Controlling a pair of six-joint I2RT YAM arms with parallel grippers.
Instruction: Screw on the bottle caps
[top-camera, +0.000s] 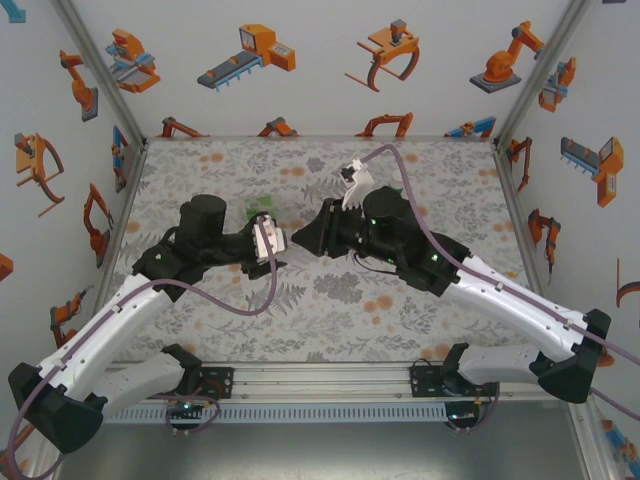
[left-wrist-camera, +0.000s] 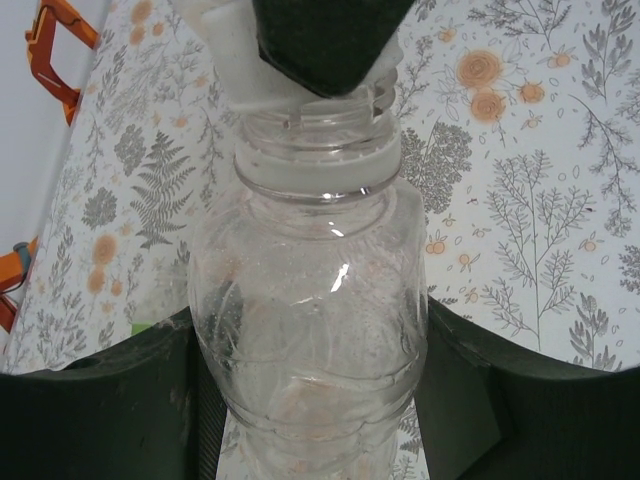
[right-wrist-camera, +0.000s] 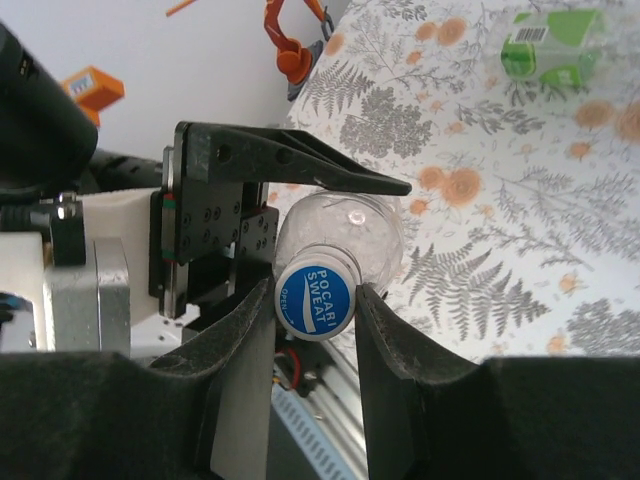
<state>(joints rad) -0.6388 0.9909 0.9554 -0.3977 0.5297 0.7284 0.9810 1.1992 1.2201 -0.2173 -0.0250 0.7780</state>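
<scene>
Status: bottle (left-wrist-camera: 310, 330) clamped at body by left pincer (left-wrist-camera: 310, 345), neck pointed at right pincer (right-wrist-camera: 315, 292). blue cap (right-wrist-camera: 316, 297) gripped in right pincer, held at bottle mouth, roughly coaxial with bottle's long axis. Neck threads seen exposed; cap judged not yet screwed down. Axis match needed before twist.

Two bottles are in view, the held bottle (left-wrist-camera: 310, 330) and the green-labelled bottle (right-wrist-camera: 548, 45) lying on the worktop (top-camera: 340, 330), along with one blue cap (right-wrist-camera: 314, 300) and two arms, the left arm (top-camera: 110, 325) and the right arm (top-camera: 510, 300).
</scene>
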